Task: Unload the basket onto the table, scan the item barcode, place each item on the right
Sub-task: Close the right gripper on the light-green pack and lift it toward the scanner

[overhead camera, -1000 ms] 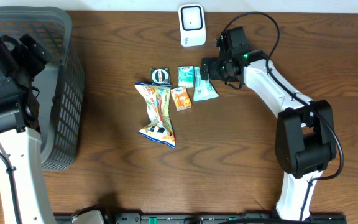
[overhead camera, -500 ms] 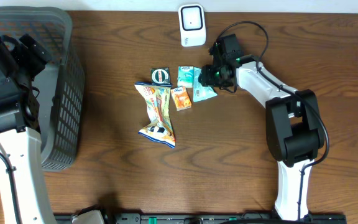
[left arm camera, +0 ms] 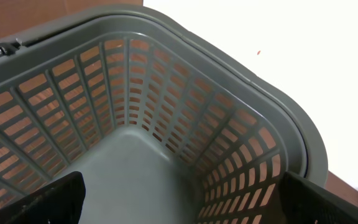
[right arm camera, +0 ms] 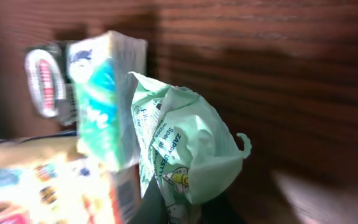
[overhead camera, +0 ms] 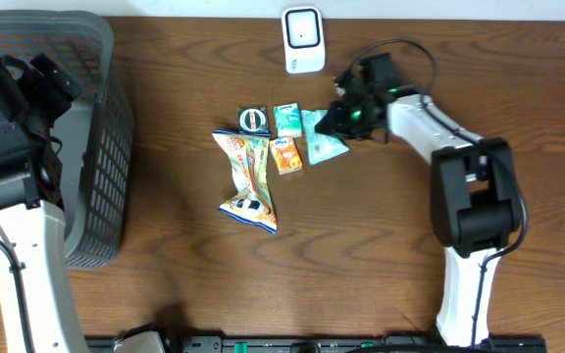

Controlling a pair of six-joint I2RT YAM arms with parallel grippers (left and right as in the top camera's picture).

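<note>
Closed now where it was open a second ago, the right hand (overhead camera: 345, 118) is clamped on the upper right end of the pale green packet (overhead camera: 324, 139), which is turned slightly from where it lay. The packet is found on the brown wooden bench (overhead camera: 381, 255), just right of a teal tissue pack (overhead camera: 287, 120) and touching it in the right wrist view; whether it is lifted off the bench cannot be told. Left of these, a small orange box (overhead camera: 285, 155), a square dark box (overhead camera: 254, 119) and a long crumpled snack bag (overhead camera: 248, 181) are grouped close together. The white scanner (overhead camera: 303, 39) is stood at the far edge, near the right hand but apart from it. The left hand (left arm camera: 182, 208) is held wide open over the grey basket (overhead camera: 101, 147), with nothing between its fingertips (left arm camera: 48, 200).
</note>
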